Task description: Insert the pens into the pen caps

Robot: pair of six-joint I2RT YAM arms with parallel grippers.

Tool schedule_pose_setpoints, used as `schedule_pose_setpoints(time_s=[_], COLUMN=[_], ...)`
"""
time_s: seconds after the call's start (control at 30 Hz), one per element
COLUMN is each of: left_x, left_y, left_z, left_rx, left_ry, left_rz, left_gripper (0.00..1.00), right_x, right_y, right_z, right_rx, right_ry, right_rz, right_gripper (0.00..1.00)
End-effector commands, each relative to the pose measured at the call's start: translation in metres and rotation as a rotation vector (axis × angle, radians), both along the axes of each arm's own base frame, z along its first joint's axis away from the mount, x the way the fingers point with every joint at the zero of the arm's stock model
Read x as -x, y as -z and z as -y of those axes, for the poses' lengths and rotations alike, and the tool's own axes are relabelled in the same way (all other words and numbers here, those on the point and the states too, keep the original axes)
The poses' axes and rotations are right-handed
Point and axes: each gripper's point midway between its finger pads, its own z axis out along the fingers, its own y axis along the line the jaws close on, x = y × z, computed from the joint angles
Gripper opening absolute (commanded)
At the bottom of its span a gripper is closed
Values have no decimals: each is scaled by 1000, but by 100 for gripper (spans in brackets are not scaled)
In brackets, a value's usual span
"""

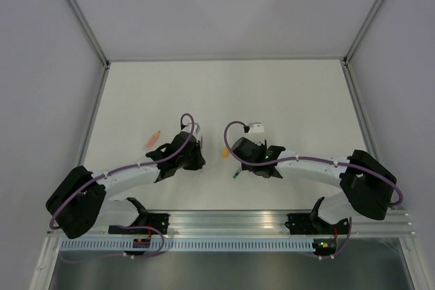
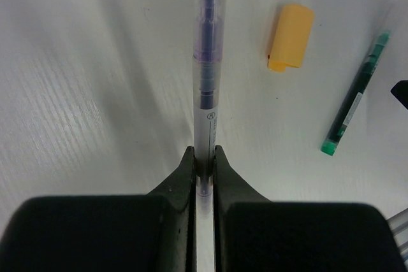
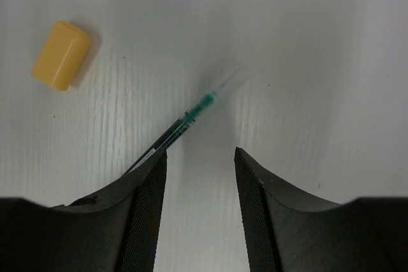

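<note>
My left gripper [image 2: 204, 151] is shut on a clear grey-silver pen [image 2: 208, 68] with a dark inner core, which sticks straight out ahead of the fingers just above the table. A bright orange pen cap [image 2: 290, 36] lies to its right, and it also shows in the right wrist view [image 3: 61, 54] and from above [image 1: 225, 153]. A dark pen with a green end [image 3: 175, 132] lies on the table, partly under my open right gripper's [image 3: 201, 154] left finger. A faint pale streak extends past its green tip. An orange-ended pen [image 1: 153, 137] lies left of the left gripper [image 1: 197, 153].
The white table [image 1: 285, 93] is bounded by grey walls and metal frame posts at the back and sides. The right gripper [image 1: 239, 157] and the left gripper sit close together near the table's middle, with the green pen [image 1: 236, 173] just below them.
</note>
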Motion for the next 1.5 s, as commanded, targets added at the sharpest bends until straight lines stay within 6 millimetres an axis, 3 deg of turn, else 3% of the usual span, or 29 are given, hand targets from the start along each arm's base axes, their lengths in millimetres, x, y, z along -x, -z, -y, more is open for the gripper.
schedule_pose_setpoints(time_s=[0.0, 0.37, 0.6, 0.73, 0.97, 1.2, 1.47], left_x=[-4, -7, -9, -7, -5, -2, -7], left_y=[2, 22, 21, 17, 7, -3, -13], left_z=[5, 7, 10, 10, 16, 17, 8], left_rx=[33, 6, 55, 71, 109, 130, 89], left_ry=[-48, -69, -99, -103, -79, -68, -84], left_rz=[-21, -64, -53, -50, -50, -39, -9], left_gripper=[2, 2, 2, 7, 29, 35, 39], right_x=[-7, -14, -8, -8, -7, -12, -12], right_y=[-3, 32, 47, 40, 20, 1, 4], right_z=[-22, -30, -36, -43, -44, -42, -47], right_rx=[-68, -24, -18, -57, -102, -106, -115], right_ry=[11, -29, -116, -173, -261, -289, -282], right_rz=[-9, -50, -85, -65, 17, 84, 61], right_gripper=[53, 49, 42, 40, 25, 30, 34])
